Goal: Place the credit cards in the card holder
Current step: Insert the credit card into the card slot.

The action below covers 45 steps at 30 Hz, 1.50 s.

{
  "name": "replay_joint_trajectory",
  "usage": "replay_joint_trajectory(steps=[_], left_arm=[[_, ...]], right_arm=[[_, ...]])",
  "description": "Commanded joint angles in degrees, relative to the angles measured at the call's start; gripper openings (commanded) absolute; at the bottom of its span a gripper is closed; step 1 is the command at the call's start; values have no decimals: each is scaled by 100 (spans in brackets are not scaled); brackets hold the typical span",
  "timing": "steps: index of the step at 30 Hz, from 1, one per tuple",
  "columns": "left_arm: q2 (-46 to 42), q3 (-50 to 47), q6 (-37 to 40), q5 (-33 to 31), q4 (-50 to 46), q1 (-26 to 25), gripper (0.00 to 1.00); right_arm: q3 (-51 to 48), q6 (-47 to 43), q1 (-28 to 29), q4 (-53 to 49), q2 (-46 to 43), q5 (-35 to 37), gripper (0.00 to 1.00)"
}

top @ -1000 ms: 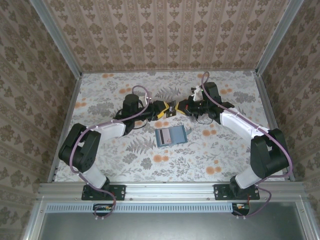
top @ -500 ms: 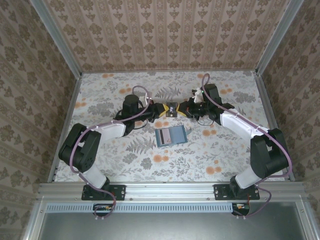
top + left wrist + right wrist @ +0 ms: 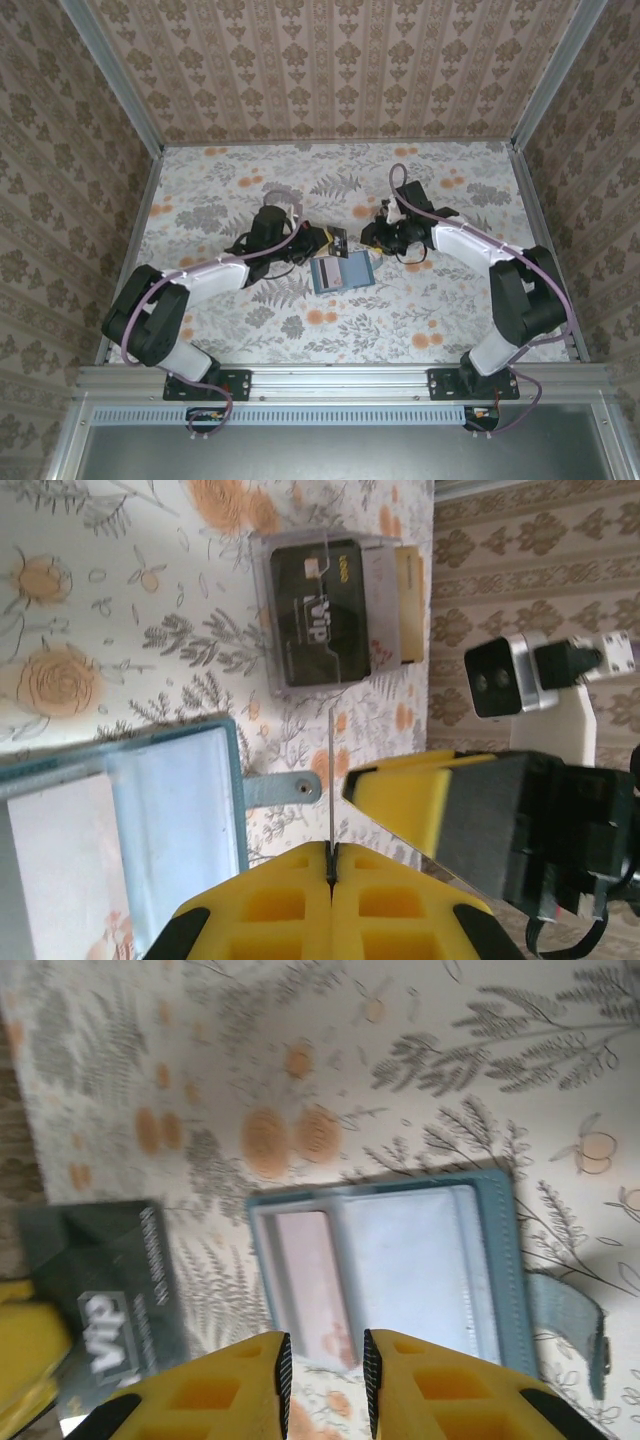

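One thin credit card (image 3: 330, 770), black with "VIP" on it, is pinched in the closed left tool (image 3: 331, 848) near the open card holder (image 3: 341, 272), which lies flat on the flowered surface (image 3: 230, 190) between the arms with a pinkish card (image 3: 305, 1260) in a slot. The right tool (image 3: 323, 1348) hangs over the holder, jaws a little apart with nothing between them. A clear box (image 3: 383, 600) topped by a dark card (image 3: 320, 620) lies on the surface just beyond the holder.

Teal card holder (image 3: 341, 272), black credit card (image 3: 110, 1310), orange-floral table (image 3: 230, 180)
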Motion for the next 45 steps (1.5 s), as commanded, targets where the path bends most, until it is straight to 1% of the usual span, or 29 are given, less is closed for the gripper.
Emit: replay_joint_trajectory(steps=[1, 5, 9, 16, 22, 28, 32, 35, 38, 42, 45], left_arm=[[-22, -247, 179, -446, -285, -136, 0], [227, -386, 31, -531, 44, -247, 0], [529, -400, -80, -446, 369, -318, 0], [699, -453, -112, -571, 334, -328, 0], [546, -573, -132, -631, 267, -323, 0], [105, -769, -78, -842, -51, -295, 0], [-213, -843, 68, -920, -375, -260, 0], [-382, -916, 185, -998, -440, -229, 0], [-404, -881, 344, -983, -623, -155, 0], [-375, -889, 486, -847, -616, -40, 0], [-408, -809, 740, -829, -801, 13, 0]], right_arm=[[47, -320, 111, -407, 213, 343, 28], [68, -366, 131, -497, 485, 617, 28], [-40, -367, 147, -446, 613, 733, 28], [-358, -206, 185, -220, 823, 745, 24], [-640, -11, 297, -5, 747, 791, 21], [-910, 329, 540, 245, 657, 784, 18], [-1026, 547, 682, 349, 596, 872, 18], [-1027, 597, 760, 414, 641, 885, 18], [-979, 598, 788, 385, 706, 907, 18], [-961, 608, 792, 349, 707, 973, 18], [-961, 608, 793, 326, 679, 1009, 18]])
